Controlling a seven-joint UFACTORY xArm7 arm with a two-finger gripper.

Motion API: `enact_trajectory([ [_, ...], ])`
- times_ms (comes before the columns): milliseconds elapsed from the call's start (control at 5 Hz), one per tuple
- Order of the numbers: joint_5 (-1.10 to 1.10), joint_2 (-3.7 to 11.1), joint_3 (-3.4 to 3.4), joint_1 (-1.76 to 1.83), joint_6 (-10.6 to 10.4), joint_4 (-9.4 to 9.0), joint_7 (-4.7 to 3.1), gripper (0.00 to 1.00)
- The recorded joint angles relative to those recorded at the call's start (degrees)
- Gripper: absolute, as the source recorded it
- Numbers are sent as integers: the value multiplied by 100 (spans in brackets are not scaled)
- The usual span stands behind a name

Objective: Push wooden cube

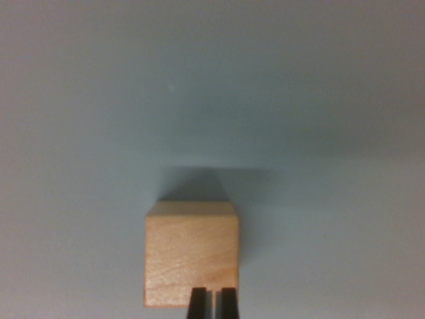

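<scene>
A light wooden cube (pixel 191 256) rests on the pale grey-blue surface (pixel 212 100), low and slightly toward the wrist view's left of centre. My gripper (pixel 212 304) shows only as two black fingertips (pixel 197 304) at the bottom edge, in front of the cube's near face at its lower right corner. The tips stand close together with a thin gap and nothing between them. Whether they touch the cube I cannot tell. The cube casts a dark shadow behind it.
The plain surface stretches on all sides of the cube, with a tiny pale speck (pixel 173 87) farther away.
</scene>
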Motion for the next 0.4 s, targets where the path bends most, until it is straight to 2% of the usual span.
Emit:
enact_trajectory([
  [200, 0, 0, 0, 0, 0, 0, 0, 0],
  [400, -19, -1, 16, 7, -203, -226, 29, 0],
])
